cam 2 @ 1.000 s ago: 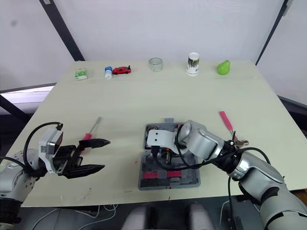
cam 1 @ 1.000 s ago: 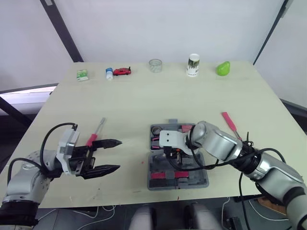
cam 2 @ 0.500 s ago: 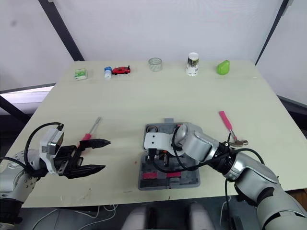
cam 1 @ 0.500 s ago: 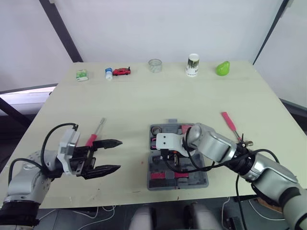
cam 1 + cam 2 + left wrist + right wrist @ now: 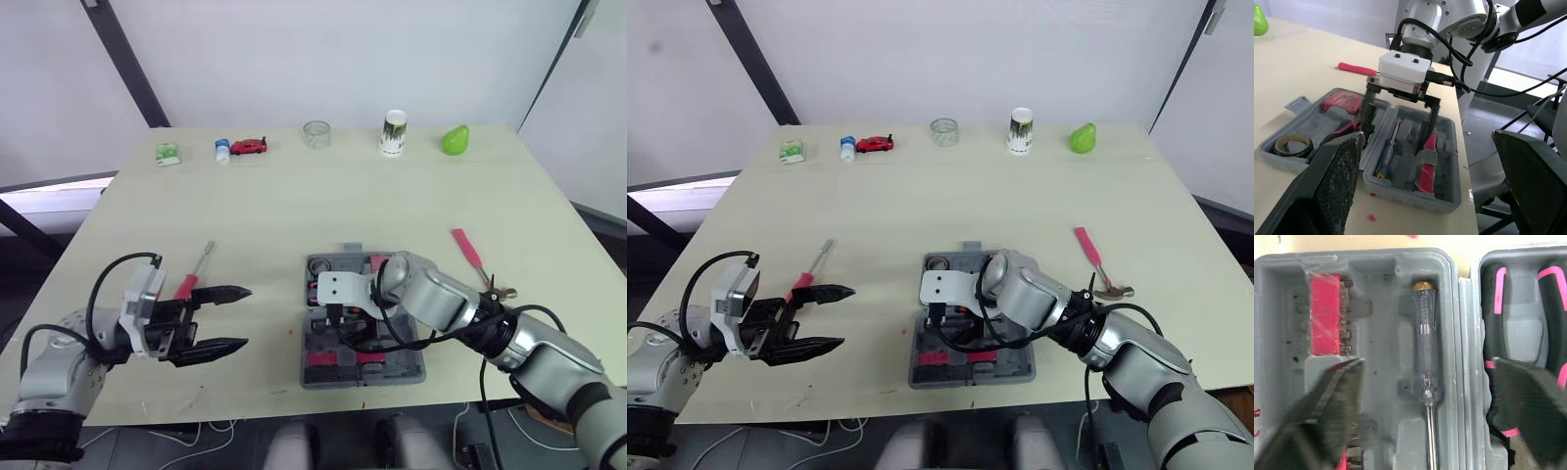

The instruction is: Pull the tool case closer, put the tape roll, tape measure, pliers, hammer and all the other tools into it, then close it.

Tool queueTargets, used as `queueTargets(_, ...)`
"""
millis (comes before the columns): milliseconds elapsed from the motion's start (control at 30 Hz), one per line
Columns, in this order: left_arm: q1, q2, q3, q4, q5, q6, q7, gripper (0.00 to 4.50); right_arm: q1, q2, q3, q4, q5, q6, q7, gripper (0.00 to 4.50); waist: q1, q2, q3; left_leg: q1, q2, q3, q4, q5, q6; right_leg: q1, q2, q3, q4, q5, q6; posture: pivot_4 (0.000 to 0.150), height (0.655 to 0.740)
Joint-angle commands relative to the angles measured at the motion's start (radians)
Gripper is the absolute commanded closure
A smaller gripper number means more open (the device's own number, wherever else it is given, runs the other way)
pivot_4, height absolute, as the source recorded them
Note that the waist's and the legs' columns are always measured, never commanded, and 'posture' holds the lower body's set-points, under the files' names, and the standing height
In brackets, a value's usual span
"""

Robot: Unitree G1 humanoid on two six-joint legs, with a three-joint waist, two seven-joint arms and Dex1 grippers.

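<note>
My right claw (image 5: pixel 1396 134) hangs wide open over the open grey plastic tool case (image 5: pixel 392 377) at the bench's (image 5: pixel 294 206) near centre, which I judge half packed: brown tape roll (image 5: pixel 1292 143) and pink-and-black pliers (image 5: pixel 1498 333) inside, pink-handled hammer (image 5: pixel 470 253) on the right and pink-handled screwdriver (image 5: pixel 193 274) by my wide, empty left claw (image 5: pixel 240 316) not yet in, lid unclosed.

The tool case (image 5: pixel 1376 333) is grey. The pliers (image 5: pixel 1493 347) are black with pink stripes. The tester screwdriver (image 5: pixel 1424 333) is clear with a brass cap. The hammer (image 5: pixel 467 248) handle and loose screwdriver (image 5: pixel 188 285) handle are pink.
</note>
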Motion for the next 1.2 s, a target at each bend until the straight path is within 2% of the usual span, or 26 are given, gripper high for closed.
queueTargets(33, -0.010, -0.002, 0.016, -0.024, -0.001, -0.012, -0.059, 0.00, -0.010, -0.018, -0.054, -0.054, -0.002, -0.014, 0.006, 0.07, 0.000, 0.000, 0.000, 0.000, 0.000, 0.000, 0.000, 0.000, 0.000, 0.000, 0.000, 0.000, 0.000, 0.000, 0.000, 0.150, 0.7400)
queueTargets(167, -0.011, -0.009, 0.018, -0.025, 0.002, -0.011, -0.059, 0.00, 0.035, -0.049, -0.146, -0.129, 0.056, -0.013, 0.020, 0.07, 0.001, 0.000, 0.000, 0.000, 0.000, 0.000, 0.000, 0.000, 0.000, 0.000, 0.000, 0.000, 0.000, 0.000, 0.000, 0.150, 0.7400)
queueTargets(400, -0.012, -0.019, 0.025, -0.027, 0.008, -0.007, -0.059, 0.00, 0.322, 0.020, -0.472, -0.204, 0.225, -0.207, -0.064, 0.07, 0.003, -0.001, -0.001, 0.000, 0.000, 0.000, -0.001, 0.000, 0.000, 0.000, 0.000, 0.000, -0.001, 0.000, 0.000, 0.150, 0.7400)
queueTargets(433, -0.010, -0.020, 0.026, -0.028, 0.009, -0.006, -0.059, 0.00, 0.364, 0.025, -0.499, -0.200, 0.233, -0.234, -0.077, 0.55, 0.003, -0.001, -0.001, 0.000, 0.000, 0.000, -0.001, 0.000, 0.000, 0.001, 0.000, 0.000, -0.001, 0.000, 0.000, 0.150, 0.7400)
queueTargets(500, -0.008, -0.022, 0.028, -0.030, 0.009, -0.004, -0.059, 0.00, 0.421, 0.025, -0.522, -0.193, 0.241, -0.280, -0.083, 1.16, 0.003, -0.001, -0.001, 0.000, 0.000, 0.000, -0.001, 0.000, 0.000, 0.001, 0.000, 0.000, -0.001, 0.000, 0.000, 0.150, 0.7400)
queueTargets(533, -0.008, -0.023, 0.029, -0.031, 0.010, -0.003, -0.059, 0.00, 0.442, 0.027, -0.527, -0.191, 0.245, -0.298, -0.082, 1.73, 0.003, -0.001, -0.001, 0.000, 0.000, 0.000, -0.001, 0.000, 0.000, 0.001, 0.000, 0.000, -0.001, 0.000, 0.000, 0.150, 0.7400)
queueTargets(667, -0.006, -0.027, 0.030, -0.036, 0.012, 0.002, -0.059, 0.00, 0.535, 0.039, -0.525, -0.149, 0.213, -0.417, -0.122, 3.39, 0.000, -0.001, 0.000, 0.001, 0.000, 0.001, -0.001, 0.000, 0.000, 0.001, 0.001, 0.001, 0.000, 0.000, 0.000, 0.150, 0.7400)
queueTargets(700, -0.006, -0.025, 0.031, -0.034, 0.011, 0.001, -0.059, 0.00, 0.542, 0.044, -0.526, -0.145, 0.215, -0.424, -0.126, 4.18, 0.000, -0.001, 0.000, 0.001, 0.000, 0.001, -0.001, 0.000, 0.000, 0.001, 0.001, 0.001, 0.000, 0.000, 0.000, 0.150, 0.7400)
queueTargets(733, -0.006, -0.024, 0.031, -0.034, 0.011, 0.002, -0.059, 0.00, 0.549, 0.049, -0.528, -0.140, 0.215, -0.430, -0.131, 4.18, -0.001, -0.001, 0.000, 0.001, 0.000, 0.001, -0.001, 0.000, 0.000, 0.001, 0.002, 0.001, 0.000, 0.000, 0.000, 0.150, 0.7400)
queueTargets(767, -0.005, -0.022, 0.032, -0.034, 0.010, 0.002, -0.059, 0.00, 0.554, 0.050, -0.524, -0.135, 0.212, -0.439, -0.134, 4.45, -0.001, -0.001, 0.000, 0.001, 0.000, 0.001, -0.001, 0.000, 0.000, 0.001, 0.002, 0.002, 0.000, 0.000, 0.000, 0.150, 0.7400)
queueTargets(1200, -0.016, -0.032, 0.032, -0.036, 0.020, 0.009, -0.059, 0.00, 0.560, 0.024, -0.446, 0.023, 0.089, -0.536, -0.145, 4.45, 0.002, -0.001, 0.000, 0.001, 0.000, 0.003, -0.001, 0.000, 0.000, 0.001, 0.001, 0.002, 0.000, 0.000, 0.000, 0.150, 0.7400)
